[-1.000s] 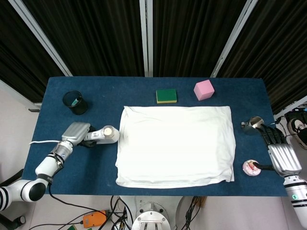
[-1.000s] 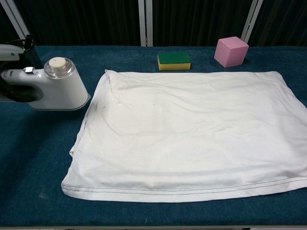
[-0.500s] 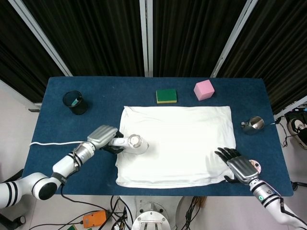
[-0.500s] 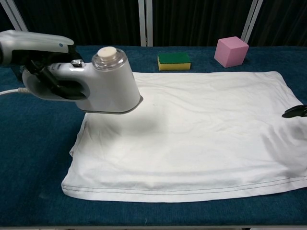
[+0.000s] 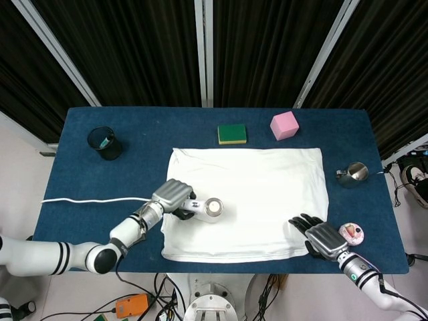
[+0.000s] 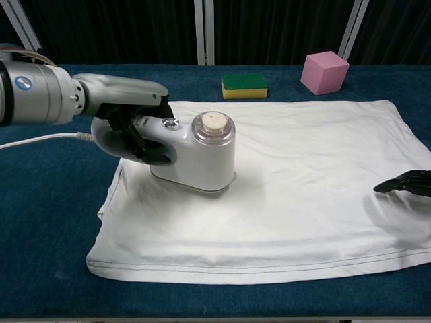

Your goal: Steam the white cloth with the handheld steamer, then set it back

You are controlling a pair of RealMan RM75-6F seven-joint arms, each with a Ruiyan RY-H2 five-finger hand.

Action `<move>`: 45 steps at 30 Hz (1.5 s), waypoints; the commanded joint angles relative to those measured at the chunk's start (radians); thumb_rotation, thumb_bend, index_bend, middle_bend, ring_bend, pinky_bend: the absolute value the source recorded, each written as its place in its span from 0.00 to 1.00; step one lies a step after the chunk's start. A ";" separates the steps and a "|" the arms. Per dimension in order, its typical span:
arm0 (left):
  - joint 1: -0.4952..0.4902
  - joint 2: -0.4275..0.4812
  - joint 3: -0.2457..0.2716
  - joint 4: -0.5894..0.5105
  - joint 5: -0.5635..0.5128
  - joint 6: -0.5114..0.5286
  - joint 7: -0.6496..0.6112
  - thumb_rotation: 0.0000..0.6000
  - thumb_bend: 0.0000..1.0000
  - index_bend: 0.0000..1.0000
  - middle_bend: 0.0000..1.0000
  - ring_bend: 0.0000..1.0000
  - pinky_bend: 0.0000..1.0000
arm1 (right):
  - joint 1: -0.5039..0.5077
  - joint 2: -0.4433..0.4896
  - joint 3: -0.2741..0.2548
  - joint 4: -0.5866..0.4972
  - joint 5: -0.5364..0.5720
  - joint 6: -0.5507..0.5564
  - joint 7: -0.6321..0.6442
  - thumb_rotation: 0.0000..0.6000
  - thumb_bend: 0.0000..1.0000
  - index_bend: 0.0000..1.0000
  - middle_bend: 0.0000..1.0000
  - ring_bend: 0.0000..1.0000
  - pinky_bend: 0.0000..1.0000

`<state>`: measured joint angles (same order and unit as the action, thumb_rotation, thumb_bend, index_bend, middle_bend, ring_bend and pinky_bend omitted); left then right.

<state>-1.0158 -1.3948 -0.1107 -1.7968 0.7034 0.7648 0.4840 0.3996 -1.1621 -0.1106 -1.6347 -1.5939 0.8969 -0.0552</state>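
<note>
On the blue table (image 5: pixel 100 180) lies the white cloth (image 5: pixel 267 187). Left hand (image 6: pixel 124 121) grips the handheld steamer (image 6: pixel 199 151) over the cloth's left half. Right hand (image 5: pixel 321 237), fingers spread, rests on the right edge. Dragging could bunch the fabric if that hand slips.

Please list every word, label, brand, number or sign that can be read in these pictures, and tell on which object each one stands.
No text can be read in either view.
Round blue mark on the left arm: too small to read.
Small markings on top of the handheld steamer, near its handle: blurred.
Tiny green mark on the right arm's wrist: unreadable.
</note>
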 commanded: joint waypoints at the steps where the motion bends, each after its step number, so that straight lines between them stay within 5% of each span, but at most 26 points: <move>1: -0.050 -0.050 0.026 0.015 -0.065 0.046 0.065 0.84 0.53 0.82 0.88 0.74 0.65 | 0.000 -0.002 -0.002 0.002 0.002 0.003 0.002 1.00 0.86 0.09 0.15 0.09 0.21; 11: -0.091 -0.076 0.048 0.065 -0.218 0.100 0.106 0.84 0.52 0.82 0.88 0.74 0.65 | 0.005 -0.017 -0.009 0.018 0.018 0.005 -0.006 1.00 0.86 0.08 0.15 0.09 0.21; 23: 0.002 0.010 0.056 0.121 -0.255 0.091 -0.041 0.84 0.52 0.82 0.88 0.74 0.65 | 0.017 -0.030 -0.009 0.033 0.031 0.002 -0.002 1.00 0.86 0.08 0.15 0.09 0.21; 34: 0.086 0.072 0.068 -0.041 -0.006 0.129 -0.109 0.79 0.51 0.82 0.88 0.74 0.65 | 0.019 -0.031 -0.013 0.030 0.040 0.010 -0.002 1.00 0.86 0.08 0.15 0.09 0.21; 45: 0.083 -0.076 0.092 -0.093 0.073 0.229 0.024 0.76 0.51 0.82 0.88 0.74 0.65 | 0.016 -0.040 -0.021 0.047 0.049 0.010 0.016 1.00 0.86 0.08 0.15 0.09 0.21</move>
<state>-0.9319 -1.4479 -0.0163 -1.8896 0.7751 0.9777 0.4934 0.4150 -1.2020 -0.1310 -1.5876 -1.5447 0.9073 -0.0389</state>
